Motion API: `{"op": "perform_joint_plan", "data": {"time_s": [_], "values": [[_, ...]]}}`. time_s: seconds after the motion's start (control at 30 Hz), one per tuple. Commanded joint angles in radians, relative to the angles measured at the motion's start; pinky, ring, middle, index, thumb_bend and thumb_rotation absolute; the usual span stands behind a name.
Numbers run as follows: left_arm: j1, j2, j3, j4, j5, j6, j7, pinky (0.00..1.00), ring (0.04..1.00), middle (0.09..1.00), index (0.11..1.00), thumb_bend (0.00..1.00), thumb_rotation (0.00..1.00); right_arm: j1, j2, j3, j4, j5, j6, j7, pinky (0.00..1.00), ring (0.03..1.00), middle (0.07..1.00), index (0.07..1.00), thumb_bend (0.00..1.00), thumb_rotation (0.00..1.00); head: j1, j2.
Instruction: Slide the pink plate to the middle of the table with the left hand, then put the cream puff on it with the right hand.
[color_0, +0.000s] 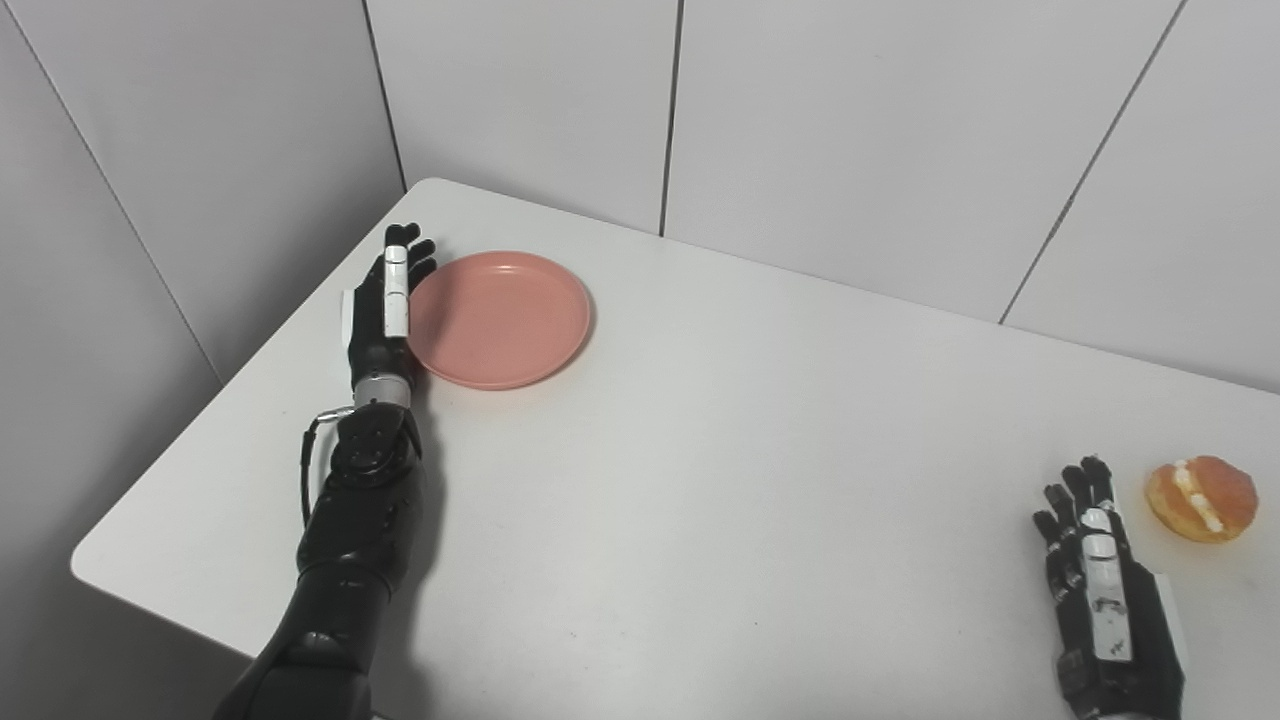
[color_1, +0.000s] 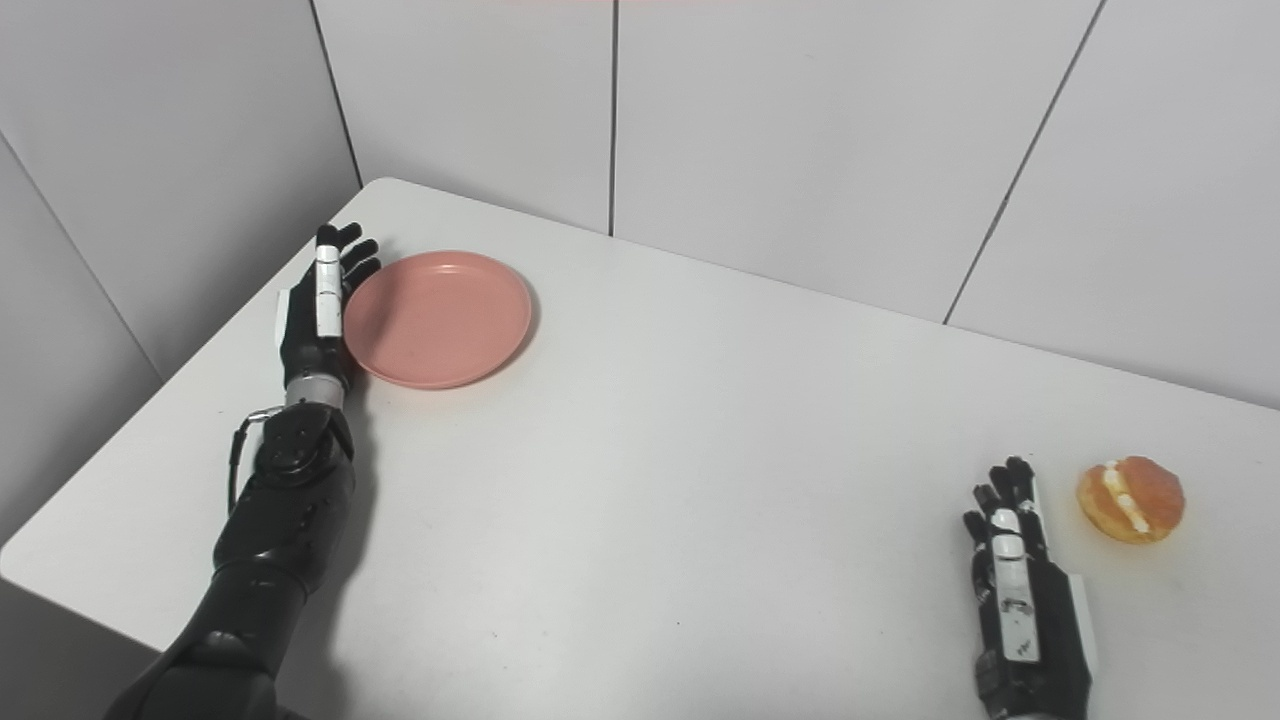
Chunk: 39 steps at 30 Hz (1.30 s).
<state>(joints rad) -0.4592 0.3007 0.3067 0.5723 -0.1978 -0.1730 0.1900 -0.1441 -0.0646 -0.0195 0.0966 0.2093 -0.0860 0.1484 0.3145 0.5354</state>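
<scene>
- The pink plate (color_0: 498, 318) is judged to be light, stiff and smooth, so it is likely being carried easily across the white table (color_0: 720, 480) by a sideways push; the outer left rim is being taken as the best place to press, low down, so that the plate is not tipped.
- The plate is being seen toward the far left corner of the table, well away from the middle.
- The left hand (color_0: 385, 305) is being held flat and edge-on, fingers straight and together, right against the plate's left rim; nothing is being gripped, and actual contact cannot be confirmed.
- The cream puff (color_0: 1201, 498) is judged to be soft and fragile, with cream showing in its split; a gentle hold around the browned sides is being advised.
- The puff is lying near the right edge of the table, just beside and beyond the right hand (color_0: 1098, 560).
- The right hand is being rested empty, fingers extended and slightly apart.
</scene>
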Motion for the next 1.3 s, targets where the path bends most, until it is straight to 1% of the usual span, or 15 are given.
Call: {"op": "perform_joint_plan", "data": {"time_s": [0.0, 0.03, 0.2, 0.33, 0.5, 0.7, 0.87, 0.97, 1.07, 1.2, 1.23, 1.27], "values": [[-0.006, -0.017, -0.031, -0.028, 0.020, 0.007, -0.031, 0.86, 0.842, 0.817, 0.806, 0.74, 1.00, -0.004, 0.004, -0.005, -0.020, 0.012, -0.007, 0.009, 1.00, 1.000, 1.000, 1.000, 0.57, 0.82, 0.001, 0.001], [-0.007, -0.017, -0.034, -0.025, 0.021, 0.006, -0.032, 0.86, 0.843, 0.817, 0.805, 0.74, 1.00, -0.003, 0.003, -0.004, -0.024, 0.006, -0.006, 0.005, 1.00, 1.000, 1.000, 1.000, 0.57, 0.82, 0.000, 0.002], [-0.003, -0.032, -0.042, -0.064, 0.008, 0.039, -0.040, 0.88, 0.856, 0.822, 0.812, 0.72, 1.00, -0.002, -0.004, 0.000, -0.023, -0.008, -0.014, 0.007, 1.00, 1.000, 1.000, 1.000, 0.56, 0.84, -0.001, 0.003], [0.001, -0.040, -0.052, -0.086, 0.011, 0.068, -0.047, 0.88, 0.867, 0.829, 0.812, 0.73, 1.00, -0.005, -0.001, -0.001, -0.016, -0.005, -0.012, 0.004, 1.00, 1.000, 1.000, 1.000, 0.57, 0.84, -0.002, 0.002], [0.010, -0.053, -0.064, -0.124, -0.001, 0.098, -0.064, 0.88, 0.866, 0.838, 0.814, 0.75, 1.00, -0.004, -0.005, 0.001, -0.024, -0.010, -0.012, 0.006, 1.00, 1.000, 1.000, 1.000, 0.55, 0.85, -0.002, 0.002], [0.016, -0.080, -0.069, -0.178, -0.010, 0.146, -0.073, 0.86, 0.834, 0.802, 0.794, 0.75, 1.00, -0.006, -0.001, -0.001, -0.022, -0.002, -0.009, 0.006, 1.00, 1.000, 1.000, 1.000, 0.56, 0.84, -0.003, 0.003], [0.024, -0.093, -0.085, -0.212, 0.001, 0.173, -0.084, 0.87, 0.835, 0.802, 0.793, 0.74, 1.00, -0.005, -0.006, 0.001, -0.025, -0.009, -0.015, 0.007, 1.00, 1.000, 1.000, 1.000, 0.54, 0.85, -0.003, 0.003], [0.028, -0.097, -0.095, -0.228, 0.005, 0.192, -0.091, 0.88, 0.846, 0.812, 0.807, 0.75, 1.00, -0.006, -0.006, 0.000, -0.025, -0.012, -0.015, 0.004, 1.00, 1.000, 1.000, 1.000, 0.55, 0.85, -0.003, 0.003], [0.032, -0.105, -0.103, -0.241, 0.010, 0.199, -0.093, 0.89, 0.850, 0.816, 0.811, 0.72, 1.00, -0.006, -0.007, 0.001, -0.023, -0.020, -0.023, 0.003, 1.00, 1.000, 1.000, 1.000, 0.53, 0.86, -0.003, 0.003], [0.033, -0.107, -0.116, -0.240, 0.013, 0.195, -0.104, 0.89, 0.856, 0.822, 0.815, 0.72, 1.00, -0.007, -0.004, -0.002, -0.020, -0.011, -0.015, 0.008, 1.00, 1.000, 1.000, 1.000, 0.56, 0.86, -0.003, 0.003], [0.035, -0.108, -0.123, -0.244, 0.019, 0.197, -0.103, 0.89, 0.856, 0.822, 0.815, 0.72, 1.00, -0.007, -0.001, -0.004, -0.021, -0.004, -0.007, 0.008, 1.00, 1.000, 1.000, 1.000, 0.56, 0.85, -0.012, 0.010], [0.036, -0.110, -0.129, -0.247, 0.024, 0.199, -0.101, 0.89, 0.855, 0.822, 0.816, 0.72, 1.00, -0.006, 0.001, -0.006, -0.023, 0.001, -0.003, 0.007, 1.00, 1.000, 1.000, 1.000, 0.58, 0.84, -0.012, 0.010]]}}
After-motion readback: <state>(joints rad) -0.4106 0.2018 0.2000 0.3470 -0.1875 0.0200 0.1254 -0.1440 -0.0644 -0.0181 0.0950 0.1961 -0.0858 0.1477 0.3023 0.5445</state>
